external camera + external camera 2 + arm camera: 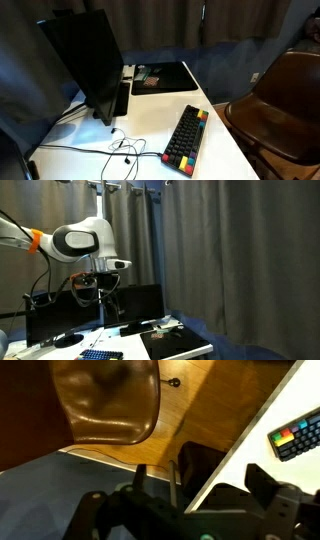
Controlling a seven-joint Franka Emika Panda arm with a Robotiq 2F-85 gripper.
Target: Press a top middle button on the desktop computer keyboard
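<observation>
The keyboard (187, 137) is a compact black one with red, yellow, green and blue keys along its edges. It lies on the white table (225, 150) near the front right. Only one end of it shows at the right edge of the wrist view (299, 437), and a strip at the bottom of an exterior view (100, 355). My gripper (101, 296) hangs high above the table, far from the keyboard. In the wrist view its two fingers (200, 485) stand wide apart with nothing between them.
A black monitor (85, 60) stands at the table's left, with loose cables (120, 150) in front of it. A flat black mat (160, 76) lies at the back. A brown chair (280, 100) stands beside the table's right edge and also shows in the wrist view (105, 400).
</observation>
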